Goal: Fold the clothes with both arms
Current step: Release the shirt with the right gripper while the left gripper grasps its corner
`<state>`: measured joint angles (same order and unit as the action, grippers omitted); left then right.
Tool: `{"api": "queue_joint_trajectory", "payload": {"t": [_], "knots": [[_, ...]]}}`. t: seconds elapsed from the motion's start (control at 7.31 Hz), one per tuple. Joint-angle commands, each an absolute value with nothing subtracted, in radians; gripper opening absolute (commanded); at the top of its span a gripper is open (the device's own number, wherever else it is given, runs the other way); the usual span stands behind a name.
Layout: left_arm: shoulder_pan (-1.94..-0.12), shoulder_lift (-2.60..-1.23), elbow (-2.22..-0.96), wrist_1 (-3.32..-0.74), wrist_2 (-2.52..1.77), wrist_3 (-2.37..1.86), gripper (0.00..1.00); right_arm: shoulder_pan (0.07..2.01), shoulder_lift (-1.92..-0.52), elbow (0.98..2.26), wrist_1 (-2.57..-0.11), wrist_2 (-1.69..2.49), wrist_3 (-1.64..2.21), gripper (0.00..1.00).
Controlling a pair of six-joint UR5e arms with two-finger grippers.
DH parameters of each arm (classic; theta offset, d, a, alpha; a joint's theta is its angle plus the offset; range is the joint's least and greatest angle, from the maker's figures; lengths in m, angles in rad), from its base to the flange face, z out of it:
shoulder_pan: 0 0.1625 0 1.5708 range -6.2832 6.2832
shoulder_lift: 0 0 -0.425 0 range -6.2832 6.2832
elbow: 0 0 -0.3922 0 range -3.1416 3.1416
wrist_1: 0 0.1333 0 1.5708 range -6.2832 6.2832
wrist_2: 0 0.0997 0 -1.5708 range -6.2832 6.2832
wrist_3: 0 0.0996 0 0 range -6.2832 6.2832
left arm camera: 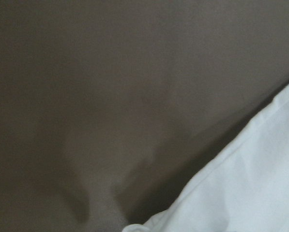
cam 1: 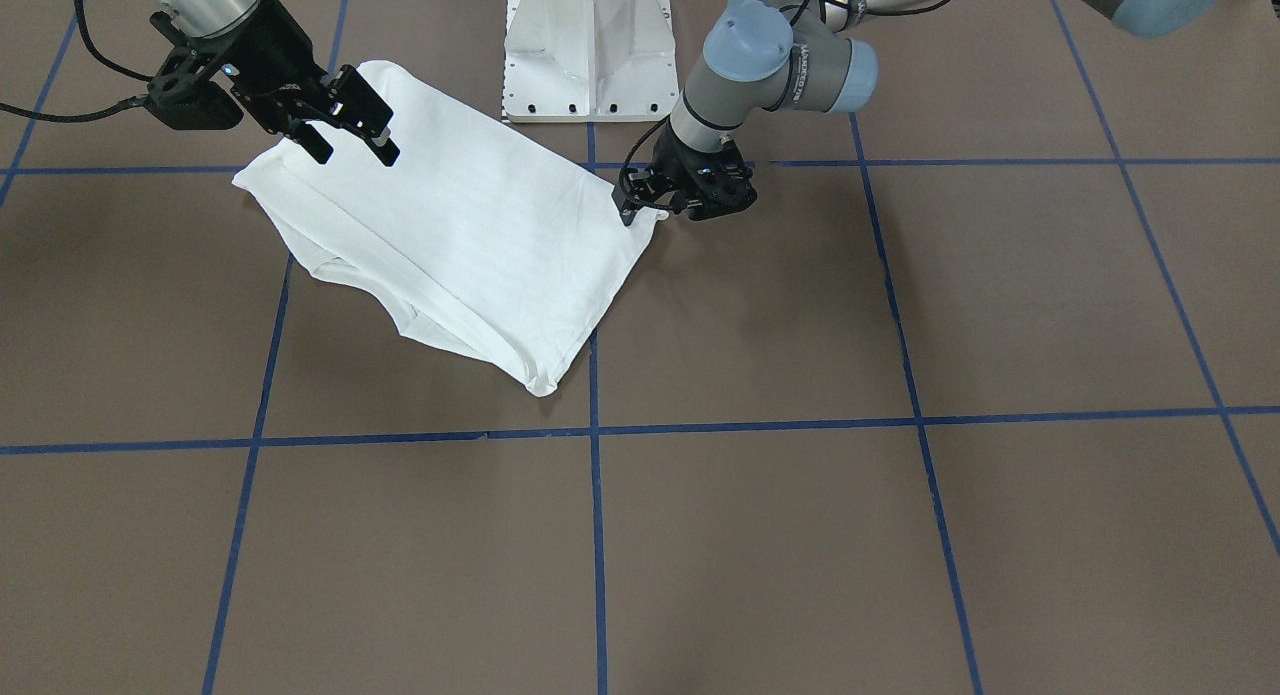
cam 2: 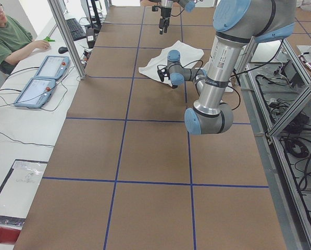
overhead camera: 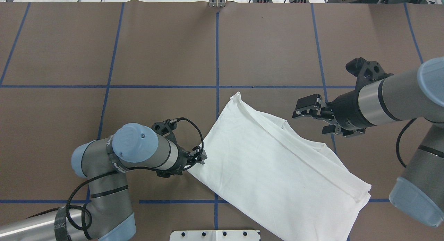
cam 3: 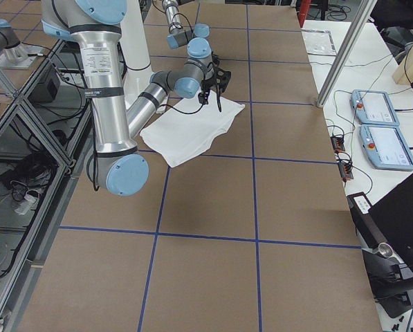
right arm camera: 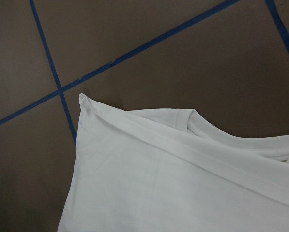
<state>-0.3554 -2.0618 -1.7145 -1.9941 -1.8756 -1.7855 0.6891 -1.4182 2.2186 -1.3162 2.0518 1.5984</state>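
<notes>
On the left of the overhead view, the left arm point(overhead camera: 138, 151) reaches low across the brown counter point(overhead camera: 156, 43). The left end effector point(overhead camera: 200, 157) sits right at the left-hand corner of the white shirt point(overhead camera: 277, 178). Its tips touch or all but touch that corner, but I cannot tell whether they are clenched on the cloth or released. They are small and dark in the fixed views, and the left wrist camera shows only counter, shadow and a slice of white fabric.

The shirt lies in the middle, flat on the counter and slanted across the blue tape lines point(overhead camera: 217, 60), with one end near the robot's white pedestal point(overhead camera: 215, 235). It is already narrowed into a long panel. A folded-over band runs its whole length, no sleeve hangs loose, and a curved edge of an under-layer peeks out along the right side. No printed text shows.

On the right, the right end effector point(overhead camera: 310, 120) hovers near the shirt's right-hand edge, lifted off it. Its two fingers are spread wide with nothing between them, so it holds no cloth.

I judge that the lengthwise folds are done, with the sleeves tucked in, and that the task is roughly halfway through. What looks left is at least one crosswise fold to bring the long panel into a compact stack, plus squaring up the uneven right edge. That would likely need both end effectors on matching corners of one end.
</notes>
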Motion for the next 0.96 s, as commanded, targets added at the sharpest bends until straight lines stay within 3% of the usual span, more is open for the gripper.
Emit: {"api": "queue_joint_trajectory", "payload": {"t": [0.0, 0.27, 0.82], "knots": [[-0.354, -2.063, -1.713, -1.997, -1.876, -1.784, 0.44, 0.696, -1.419, 2.218, -1.316, 2.054, 1.598, 1.00], [-0.356, -2.063, -1.720, -1.999, -1.876, -1.779, 0.01, 0.699, -1.420, 2.220, -1.316, 2.056, 1.598, 1.00], [-0.447, -2.056, -1.744, -1.987, -1.875, -1.770, 0.00, 0.741, -1.417, 2.218, -1.316, 2.063, 1.600, 1.00]]}}
